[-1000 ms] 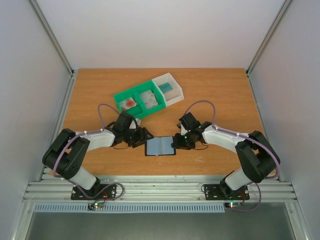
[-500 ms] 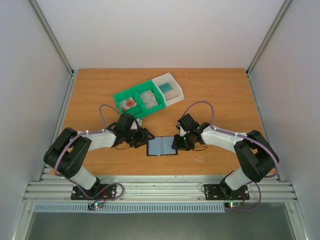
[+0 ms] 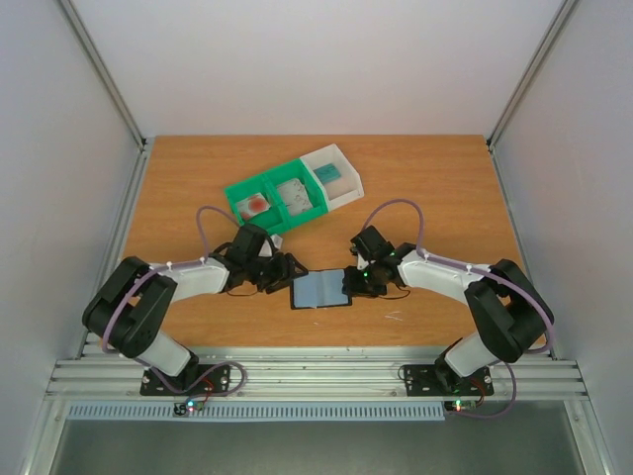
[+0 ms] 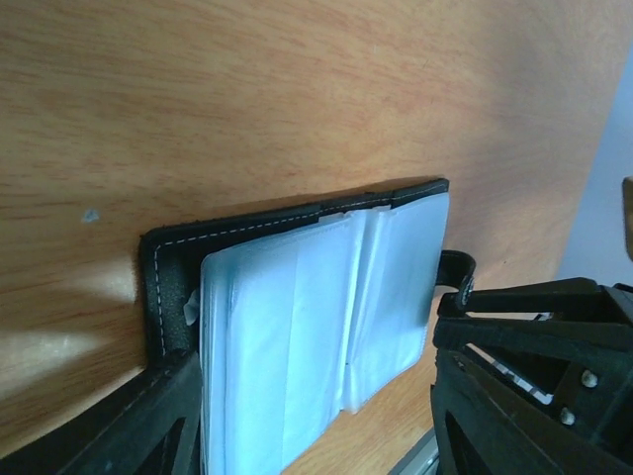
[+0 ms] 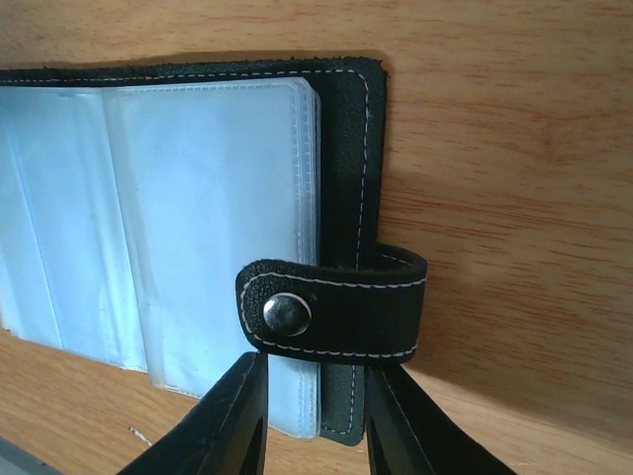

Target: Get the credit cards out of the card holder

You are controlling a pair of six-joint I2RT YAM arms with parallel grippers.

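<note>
You are, by my reading, at the step of spreading and steadying the holder, with no card drawn from it yet. On your left, the left claw [image 4: 316,416] stands with its jaws wide apart, astride the near end of the card holder [image 4: 297,297], one finger against the black cover's corner and nothing gripped. Behind it on the bench [image 3: 435,198], the green bin [image 3: 277,198] has a pale thing with a red blotch [image 3: 257,204] in its left compartment, possibly one of the credit cards, though too small to be sure; the white bin [image 3: 333,175] sits against its right end. The holder lies spread flat between the two claws, grey-blue pockets up, and no card edge shows in them. On your right, the right claw [image 5: 316,416] stands with narrow jaws astride the holder's right edge, just below the clasp tab [image 5: 331,307]; whether it pinches the cover you cannot tell. Your next move calls for pinning one side while a fingertip finds a card's edge and slides it out of its pocket. No brand, label or writing can be read, only white stitching and a plain metal snap [image 5: 287,314]
</note>
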